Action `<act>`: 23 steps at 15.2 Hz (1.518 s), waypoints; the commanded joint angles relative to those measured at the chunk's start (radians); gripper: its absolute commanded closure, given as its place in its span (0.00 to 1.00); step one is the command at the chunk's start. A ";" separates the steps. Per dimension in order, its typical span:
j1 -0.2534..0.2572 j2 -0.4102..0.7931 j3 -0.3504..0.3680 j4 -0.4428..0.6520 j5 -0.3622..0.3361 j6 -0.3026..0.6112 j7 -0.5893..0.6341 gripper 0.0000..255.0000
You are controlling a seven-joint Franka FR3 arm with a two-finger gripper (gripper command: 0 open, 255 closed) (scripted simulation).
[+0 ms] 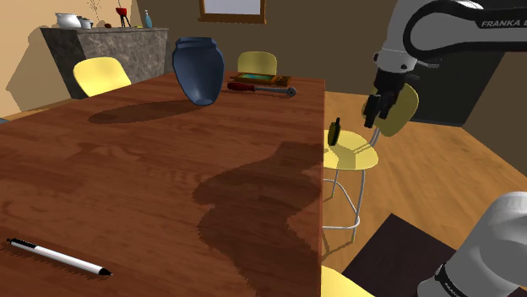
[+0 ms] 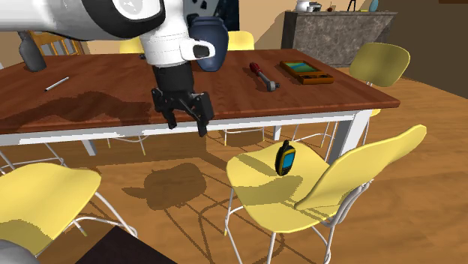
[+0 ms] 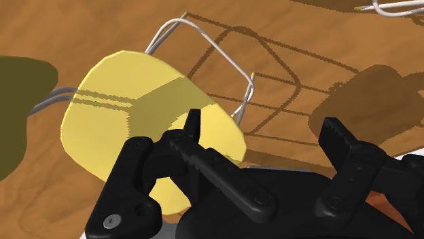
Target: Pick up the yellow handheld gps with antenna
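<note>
Pincer [image 2: 187, 127] agape, empty; GPS [image 2: 284, 158] seemingly upright on yellow chair [image 2: 255, 187] (arm [image 1: 456, 25] reads "FRANKA").

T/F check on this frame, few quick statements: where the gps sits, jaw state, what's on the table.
1. The yellow GPS lies on the table. False: it sits on the seat of a yellow chair beside the table.
2. The jaws are open and hold nothing. True.
3. A dark blue vase stands on the table. True.
4. The white pen lies on the chair seat. False: it lies on the table.
5. The jaws are touching the GPS. False: they hang above the floor, apart from it.
</note>
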 commanded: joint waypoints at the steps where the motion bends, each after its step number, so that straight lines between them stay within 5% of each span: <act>1: -0.010 0.059 -0.022 0.024 0.009 0.041 0.003 0.00; 11: -0.052 0.402 -0.146 0.234 0.103 0.186 -0.030 0.00; 23: -0.156 0.856 -0.240 0.637 0.338 0.205 -0.105 0.00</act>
